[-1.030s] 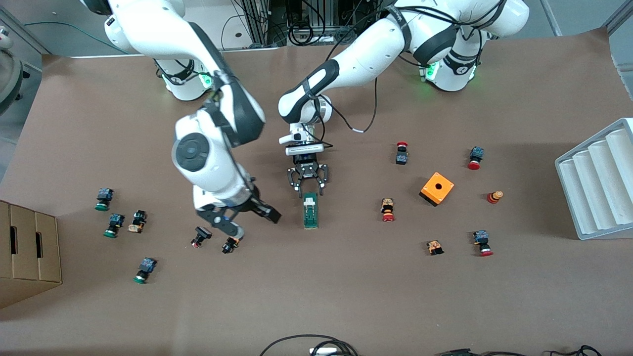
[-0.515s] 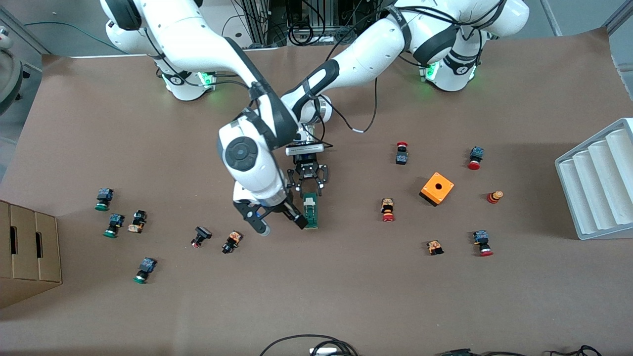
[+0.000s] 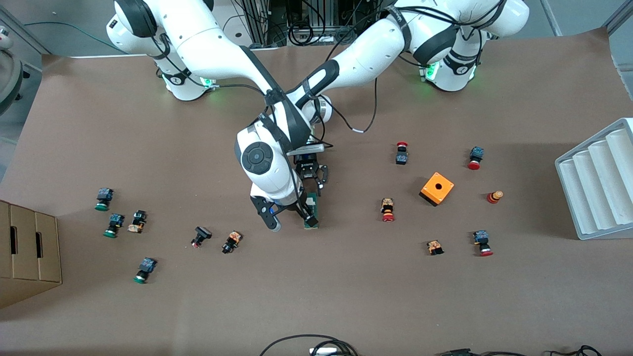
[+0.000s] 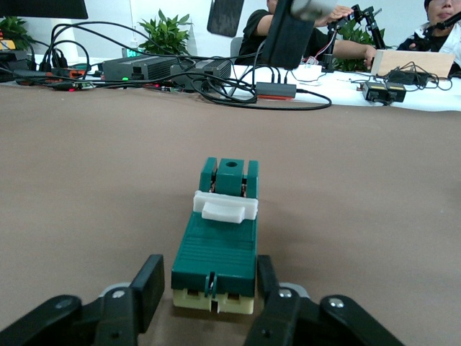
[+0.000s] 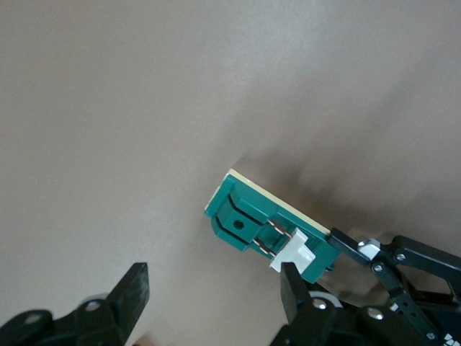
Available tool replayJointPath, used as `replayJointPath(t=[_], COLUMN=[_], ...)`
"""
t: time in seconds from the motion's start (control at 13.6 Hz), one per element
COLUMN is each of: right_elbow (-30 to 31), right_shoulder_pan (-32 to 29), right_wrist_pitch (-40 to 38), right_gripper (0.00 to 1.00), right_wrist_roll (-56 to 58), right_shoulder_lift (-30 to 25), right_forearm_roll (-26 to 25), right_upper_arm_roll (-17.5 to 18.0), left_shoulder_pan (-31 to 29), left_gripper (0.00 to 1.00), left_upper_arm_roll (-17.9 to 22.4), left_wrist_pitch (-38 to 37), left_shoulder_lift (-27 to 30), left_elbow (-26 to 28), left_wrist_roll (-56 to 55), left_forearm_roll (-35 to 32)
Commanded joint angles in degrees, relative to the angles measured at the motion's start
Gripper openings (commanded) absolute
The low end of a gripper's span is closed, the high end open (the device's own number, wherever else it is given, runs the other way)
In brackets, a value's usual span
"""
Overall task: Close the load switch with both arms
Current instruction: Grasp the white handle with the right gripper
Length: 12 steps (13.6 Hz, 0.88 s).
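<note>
The load switch (image 3: 314, 207), a narrow green block with a white handle (image 4: 227, 207), lies flat on the brown table at mid-table. My left gripper (image 3: 311, 189) is low at the switch's end that points to the robot bases, shut on the load switch (image 4: 220, 238) with a finger along each side. My right gripper (image 3: 292, 220) is well above the table beside the switch, toward the right arm's end, and stands open. One of its fingers (image 5: 295, 285) is high above the switch; the other finger is over bare table. The right arm hides part of the left gripper in the front view.
Two small push buttons (image 3: 231, 241) lie close by, toward the right arm's end. An orange box (image 3: 437, 188) and red-capped buttons (image 3: 388, 210) lie toward the left arm's end. A white ribbed rack (image 3: 598, 178) and a cardboard box (image 3: 27, 252) stand at the table's two ends.
The right arm has swung across from over the small buttons to the switch, its fingers narrowing a little. The left gripper has closed on the switch's end.
</note>
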<state>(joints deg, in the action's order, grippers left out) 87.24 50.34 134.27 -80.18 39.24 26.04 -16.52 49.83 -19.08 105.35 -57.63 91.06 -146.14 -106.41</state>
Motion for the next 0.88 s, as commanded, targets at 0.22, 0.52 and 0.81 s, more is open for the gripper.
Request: replayJointPath(t=[0.22, 0.52, 0.81], right_elbow=[5.4, 7.8, 10.5], right_shoulder_pan=[3.2, 3.6, 4.6], right_wrist_pitch=[4.3, 4.7, 6.8], right_gripper=[0.75, 0.70, 0.65], right_wrist_roll=[-8.0, -11.1, -11.1], right_shoulder_lift=[-0.5, -1.3, -2.1], right_forearm_roll=[3.2, 3.5, 3.5], right_upper_arm_roll=[-1.1, -1.0, -0.8], left_shoulder_pan=[0.1, 0.1, 0.1], left_gripper=[0.60, 0.61, 0.62], left_upper_arm_roll=[-0.1, -0.1, -0.1], left_wrist_pitch=[-0.8, -0.7, -0.6], left_shoulder_lift=[-0.6, -0.6, -0.6], left_elbow=[-0.7, -0.7, -0.7], left_wrist_roll=[-1.8, -1.3, -1.1], left_forearm_roll=[-0.5, -0.7, -0.8])
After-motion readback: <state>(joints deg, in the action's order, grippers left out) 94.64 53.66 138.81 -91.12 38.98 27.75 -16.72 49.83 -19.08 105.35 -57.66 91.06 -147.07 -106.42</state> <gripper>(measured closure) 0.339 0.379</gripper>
